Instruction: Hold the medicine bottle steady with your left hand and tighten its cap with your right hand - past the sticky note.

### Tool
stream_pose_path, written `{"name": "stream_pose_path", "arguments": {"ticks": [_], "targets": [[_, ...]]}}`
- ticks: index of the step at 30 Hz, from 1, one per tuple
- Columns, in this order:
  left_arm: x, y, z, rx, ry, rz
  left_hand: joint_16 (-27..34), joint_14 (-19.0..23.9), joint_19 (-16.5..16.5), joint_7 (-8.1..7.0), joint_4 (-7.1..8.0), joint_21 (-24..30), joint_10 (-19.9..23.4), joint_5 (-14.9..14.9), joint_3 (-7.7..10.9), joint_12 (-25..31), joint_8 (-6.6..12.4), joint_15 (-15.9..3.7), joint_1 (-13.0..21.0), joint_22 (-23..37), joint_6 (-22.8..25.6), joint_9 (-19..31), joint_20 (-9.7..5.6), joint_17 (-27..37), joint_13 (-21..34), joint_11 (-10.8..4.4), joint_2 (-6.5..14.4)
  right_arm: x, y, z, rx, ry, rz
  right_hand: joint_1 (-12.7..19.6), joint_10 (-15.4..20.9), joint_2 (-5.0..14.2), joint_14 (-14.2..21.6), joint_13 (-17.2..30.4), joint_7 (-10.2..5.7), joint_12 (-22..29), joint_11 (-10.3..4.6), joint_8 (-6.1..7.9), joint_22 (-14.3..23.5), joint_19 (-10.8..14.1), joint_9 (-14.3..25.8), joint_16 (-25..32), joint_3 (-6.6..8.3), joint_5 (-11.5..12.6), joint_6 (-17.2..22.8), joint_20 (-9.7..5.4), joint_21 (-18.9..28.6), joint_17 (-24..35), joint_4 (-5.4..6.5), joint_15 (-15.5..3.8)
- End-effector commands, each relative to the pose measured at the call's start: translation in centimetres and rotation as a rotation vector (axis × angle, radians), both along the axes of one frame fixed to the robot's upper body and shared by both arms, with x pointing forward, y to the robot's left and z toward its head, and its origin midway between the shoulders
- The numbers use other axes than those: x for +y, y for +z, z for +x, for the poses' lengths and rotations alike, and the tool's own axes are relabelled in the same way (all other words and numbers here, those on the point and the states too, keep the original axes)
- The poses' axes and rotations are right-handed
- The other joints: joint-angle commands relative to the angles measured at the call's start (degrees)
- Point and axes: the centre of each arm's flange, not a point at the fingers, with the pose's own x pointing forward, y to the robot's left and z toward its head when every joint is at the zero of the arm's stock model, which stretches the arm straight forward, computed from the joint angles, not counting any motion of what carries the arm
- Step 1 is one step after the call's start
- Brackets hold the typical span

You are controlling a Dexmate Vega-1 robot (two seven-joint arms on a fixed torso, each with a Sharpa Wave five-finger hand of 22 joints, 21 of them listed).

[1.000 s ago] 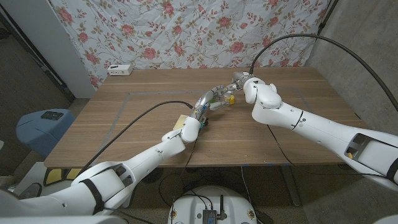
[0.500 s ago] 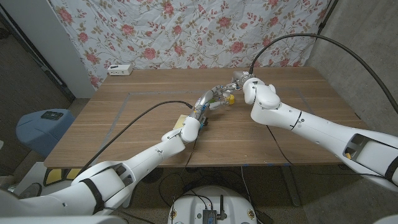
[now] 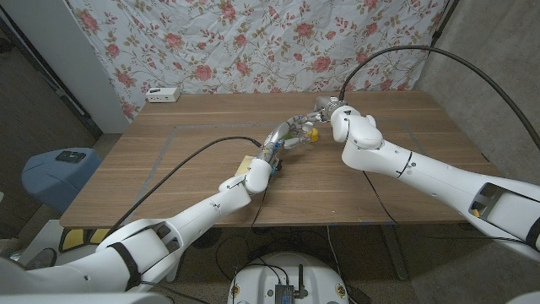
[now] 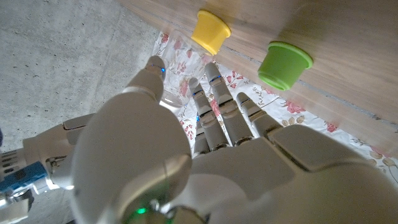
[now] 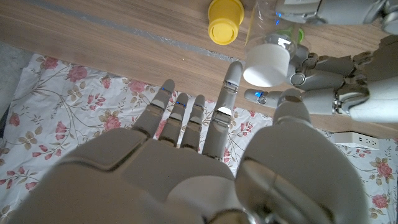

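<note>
Head view puts the medicine bottle point(image 3: 300, 133) near the middle of the frame, held above the wooden counter point(image 3: 186, 169), where the two arms meet. The left hand point(image 3: 281, 139) reaches up from the lower left and its fingers point(image 3: 291, 131) wrap the clear bottle. In the right wrist view that same hand's fingers point(image 5: 323, 65) curl around the bottle point(image 5: 273, 25) just under its white cap point(image 5: 268, 64). The right hand point(image 3: 325, 110) comes in from the right of the frame; in its own wrist view its fingers point(image 5: 193, 121) are spread and straight, one fingertip just beside the cap, and I cannot tell whether it touches. A yellow cup point(image 5: 226, 20) stands near the bottle, a green cup point(image 4: 284, 64) beside it in the left wrist view. A yellow sticky note point(image 3: 246, 163) lies by the left wrist. A white power strip point(image 3: 163, 95) sits at the counter's upper left.
</note>
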Motion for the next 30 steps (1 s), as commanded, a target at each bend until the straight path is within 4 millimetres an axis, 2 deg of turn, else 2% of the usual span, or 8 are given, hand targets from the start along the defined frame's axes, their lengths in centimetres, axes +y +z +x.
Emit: {"name": "stream_pose_path", "arguments": {"ticks": [1, 5, 10, 11, 16, 20, 25, 30], "targets": [[0.1, -0.2, -0.3, -0.002, 0.003, -0.003, 0.18, 0.22, -0.15, -0.05, -0.06, -0.03, 2.30, 0.42, 0.31, 0.19, -0.19, -5.15, 0.31, 0.13, -0.20, 0.12, -7.48, 0.05, 0.13, -1.95, 0.52, -0.4, 0.0, -0.6, -0.002, 0.018, 0.015, -1.09, -1.47, 0.05, -0.48, 0.08, 0.35, -0.35, 0.56, -1.09, 0.16, -0.60, 0.52, -0.41, -0.50, 0.19, -2.61, 0.15, -0.10, 0.26, -0.03, 0.66], [0.3, -0.3, -0.4, 0.001, 0.006, -0.009, 0.15, 0.15, -0.22, -0.07, -0.04, -0.06, 2.33, 0.40, 0.27, 0.20, -0.19, -5.10, 0.25, 0.13, -0.21, 0.12, -7.51, 0.04, 0.13, -1.75, 0.46, -0.8, 0.0, -0.9, -0.015, 0.033, 0.043, -1.51, -2.04, 0.04, -1.04, 0.12, 0.72, -0.38, 0.84, -2.63, 0.13, -1.04, 0.80, -0.70, -0.65, 0.23, -6.28, 0.61, -0.17, 0.19, -0.17, 0.36], [0.5, -0.3, -0.6, -0.001, 0.010, -0.008, 0.13, 0.06, -0.25, -0.12, -0.05, -0.06, 2.35, 0.40, 0.25, 0.21, -0.17, -5.19, 0.25, 0.13, -0.17, 0.12, -7.49, 0.03, 0.14, -1.75, 0.42, -1.3, 0.0, -1.0, -0.030, 0.042, 0.074, -1.96, -3.11, 0.23, -1.82, 0.19, 1.15, -0.44, 1.62, -3.70, 0.11, -1.47, 1.17, -1.00, -0.72, 0.31, -9.23, 0.76, -0.22, 0.12, -0.28, 0.55], [0.5, -0.3, -0.6, -0.001, 0.012, -0.008, 0.15, 0.09, -0.25, -0.10, 0.00, -0.06, 2.37, 0.40, 0.25, 0.22, -0.18, -5.15, 0.19, 0.13, -0.20, 0.12, -7.50, 0.04, 0.14, -1.71, 0.44, -1.5, 0.0, -1.1, -0.033, 0.048, 0.083, -2.00, -3.08, 0.26, -1.92, 0.20, 1.27, -0.38, 2.08, -3.79, 0.11, -1.53, 1.23, -1.03, -0.73, 0.32, -9.55, 0.74, -0.22, 0.11, -0.31, 0.54], [0.6, -0.4, -0.6, 0.004, 0.013, -0.012, 0.17, 0.10, -0.28, -0.10, 0.05, -0.07, 2.28, 0.40, 0.25, 0.18, -0.19, -5.16, 0.13, 0.13, -0.24, 0.12, -7.43, 0.05, 0.14, -1.78, 0.49, -2.0, 0.0, -1.2, -0.042, 0.067, 0.124, -2.12, -3.34, 0.35, -2.12, 0.23, 1.51, -0.36, 2.20, -4.12, 0.10, -1.75, 1.32, -1.09, -0.73, 0.35, -10.61, 0.87, -0.26, 0.09, -0.38, 0.63], [0.7, -0.3, -0.7, 0.003, 0.013, -0.014, 0.09, -0.07, -0.36, -0.03, 0.07, -0.08, 2.03, 0.41, 0.25, 0.09, -0.21, -5.17, 0.06, 0.13, -0.31, 0.12, -7.25, 0.01, 0.14, -1.73, 0.46, -2.5, -0.1, -1.1, -0.045, 0.080, 0.162, -2.22, -3.82, 0.53, -3.02, 0.26, 1.20, -0.36, 2.85, -4.70, 0.10, -2.47, 1.28, -1.36, -0.69, 0.41, -12.45, 0.95, -0.43, 0.06, -0.52, 1.02], [0.8, -0.2, -0.8, 0.006, 0.008, -0.020, 0.01, -0.28, -0.49, -0.07, 0.18, -0.11, 2.01, 0.45, 0.36, 0.10, -0.24, -5.10, -0.08, 0.13, -0.43, 0.12, -7.08, -0.03, 0.15, -1.85, 0.58, -3.2, -0.2, -1.1, -0.052, 0.104, 0.210, -2.23, -4.73, 0.88, -4.07, 0.31, 0.41, -0.42, 3.14, -5.42, 0.10, -2.86, 1.18, -1.55, -0.57, 0.50, -15.46, 1.04, -0.35, 0.04, -0.75, 1.71], [1.0, -0.2, -0.6, 0.045, -0.033, -0.048, -0.15, -1.04, -0.86, -0.50, -0.13, -0.20, 1.09, 0.39, 0.14, -0.21, -0.56, -5.29, 0.05, 0.14, -1.51, 0.12, -6.77, -0.06, 0.17, -1.77, -0.02, -3.8, -0.3, -1.0, -0.054, 0.122, 0.257, -2.24, -5.03, 0.99, -4.63, 0.34, 0.35, -0.32, 3.27, -5.91, 0.10, -3.06, 1.07, -1.58, -0.53, 0.54, -18.43, 1.07, -0.30, 0.02, -0.97, 2.10]]}}
